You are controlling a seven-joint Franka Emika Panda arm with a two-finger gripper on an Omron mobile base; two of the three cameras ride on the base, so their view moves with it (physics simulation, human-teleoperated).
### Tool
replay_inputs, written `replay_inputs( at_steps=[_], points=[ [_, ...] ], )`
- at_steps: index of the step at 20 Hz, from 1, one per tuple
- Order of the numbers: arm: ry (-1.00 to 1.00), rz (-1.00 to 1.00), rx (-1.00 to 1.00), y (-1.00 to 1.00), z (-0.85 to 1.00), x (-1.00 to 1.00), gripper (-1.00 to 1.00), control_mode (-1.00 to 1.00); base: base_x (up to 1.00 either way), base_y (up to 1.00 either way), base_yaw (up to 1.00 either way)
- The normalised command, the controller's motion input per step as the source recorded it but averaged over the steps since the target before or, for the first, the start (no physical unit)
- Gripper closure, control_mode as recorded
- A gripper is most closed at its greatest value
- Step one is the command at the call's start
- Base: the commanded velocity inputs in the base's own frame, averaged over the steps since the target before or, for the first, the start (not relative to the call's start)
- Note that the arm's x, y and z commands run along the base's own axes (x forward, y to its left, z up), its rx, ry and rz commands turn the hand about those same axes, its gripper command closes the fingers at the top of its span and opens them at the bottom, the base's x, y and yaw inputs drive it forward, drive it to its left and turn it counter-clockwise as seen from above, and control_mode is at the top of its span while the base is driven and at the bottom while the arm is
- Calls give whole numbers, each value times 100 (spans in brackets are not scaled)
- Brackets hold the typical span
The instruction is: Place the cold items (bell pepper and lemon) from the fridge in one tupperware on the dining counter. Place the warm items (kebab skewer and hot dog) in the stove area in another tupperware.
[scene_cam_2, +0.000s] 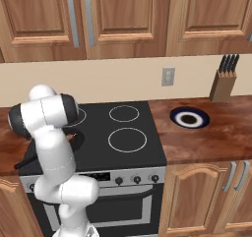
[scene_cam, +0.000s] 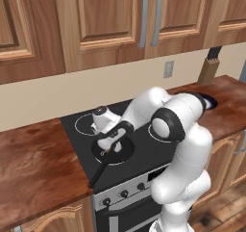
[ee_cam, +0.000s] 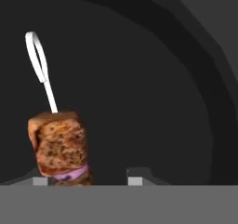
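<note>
The kebab skewer (ee_cam: 59, 148) lies in a dark pan (ee_cam: 153, 79), a browned meat chunk with a purple slice under it and a white loop handle (ee_cam: 37, 56). My gripper (ee_cam: 88, 180) reaches down into the pan with the meat between its fingers. The left fingertip (ee_cam: 41, 181) is against the meat, while the right fingertip (ee_cam: 137, 177) stands apart from it, so the jaws are open around the kebab. From the left base view the gripper (scene_cam: 109, 142) is low over the pan on the front left burner, and the pan's handle (scene_cam: 98, 172) points toward the stove's front edge.
The black stove top (scene_cam_2: 128, 133) has bare burners to the right. A dark blue plate (scene_cam_2: 189, 118) and a knife block (scene_cam_2: 224, 86) stand on the wooden counter to the right. More counter (scene_cam: 33, 159) lies left of the stove. Cabinets hang above.
</note>
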Motion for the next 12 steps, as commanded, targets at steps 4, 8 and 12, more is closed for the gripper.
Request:
replay_inputs(
  at_steps=[4,8,12],
  points=[
    [-18,-15,15,-47,-13,-28,100,-100,0,0,0],
    [-20,-5,10,-63,71,-80,100,-100,0,0,0],
    [-16,0,2,-54,100,-93,100,-100,0,0,0]
  ],
)
